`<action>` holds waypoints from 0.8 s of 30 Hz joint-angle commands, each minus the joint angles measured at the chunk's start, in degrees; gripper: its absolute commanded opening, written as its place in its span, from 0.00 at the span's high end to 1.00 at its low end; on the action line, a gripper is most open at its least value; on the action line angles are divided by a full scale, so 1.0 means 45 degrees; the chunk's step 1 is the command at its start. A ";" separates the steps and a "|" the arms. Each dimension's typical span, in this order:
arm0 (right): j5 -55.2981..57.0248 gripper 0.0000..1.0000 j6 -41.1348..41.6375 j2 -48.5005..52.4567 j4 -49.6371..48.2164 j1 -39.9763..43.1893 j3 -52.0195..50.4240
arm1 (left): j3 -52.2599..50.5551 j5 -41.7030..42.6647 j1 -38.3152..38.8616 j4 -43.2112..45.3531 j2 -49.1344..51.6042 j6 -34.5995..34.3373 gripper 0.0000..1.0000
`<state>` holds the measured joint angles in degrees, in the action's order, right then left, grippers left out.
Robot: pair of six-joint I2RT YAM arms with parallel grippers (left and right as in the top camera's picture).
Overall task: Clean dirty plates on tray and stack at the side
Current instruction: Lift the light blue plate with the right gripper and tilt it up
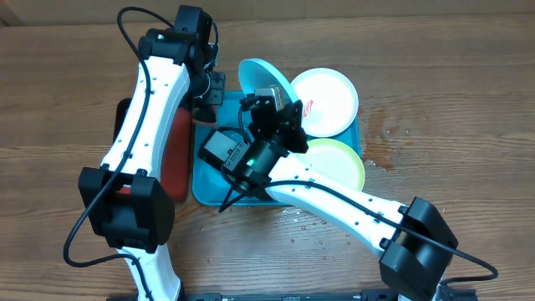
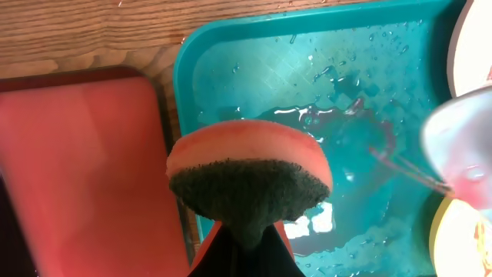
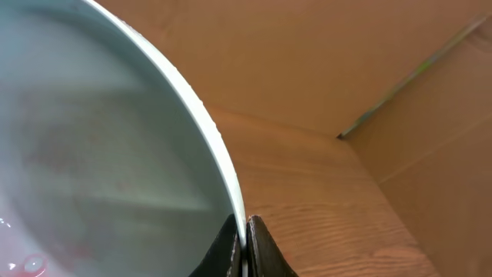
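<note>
The turquoise tray [image 1: 209, 188] lies at the table's middle, wet with red smears [image 2: 254, 85]. My right gripper [image 1: 269, 102] is shut on the rim of the pale blue plate [image 1: 261, 77] and holds it tilted above the tray's far end; the plate fills the right wrist view [image 3: 100, 146], with my jaws [image 3: 246, 242] pinching its edge. The white plate [image 1: 328, 99], smeared red, and the yellow-green plate [image 1: 338, 163] lie on the tray's right side. My left gripper [image 1: 209, 90] is shut on an orange sponge with a dark scouring face [image 2: 247, 181], beside the plate above the tray's left edge.
A smaller red tray [image 1: 174, 155] lies left of the turquoise tray, partly under my left arm; it also shows in the left wrist view [image 2: 84, 169]. Water drops dot the wooden table [image 1: 393, 138] right of the tray. A cardboard wall [image 3: 369, 61] stands beyond the table.
</note>
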<state>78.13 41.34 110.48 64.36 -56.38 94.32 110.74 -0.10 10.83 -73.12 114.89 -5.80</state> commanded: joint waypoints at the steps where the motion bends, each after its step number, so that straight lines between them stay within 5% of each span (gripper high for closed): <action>1: 0.1409 0.96 0.0189 -0.0287 -0.0029 -0.0034 0.0238 | 0.0238 -0.0107 -0.0097 0.0019 -0.0053 0.0141 0.96; 15: 0.0243 0.96 0.0199 -0.0287 -0.0024 -0.0039 0.0223 | 0.0238 -0.0102 -0.0097 0.0015 -0.0053 0.0141 0.96; 24: -0.5348 0.96 0.0437 -0.0262 -0.0078 0.0325 0.0185 | 0.0238 -0.0102 -0.0097 0.0015 -0.0053 0.0136 0.96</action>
<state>66.50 41.85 110.48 64.18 -56.10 94.32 110.74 -0.10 10.83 -73.12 114.89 -5.80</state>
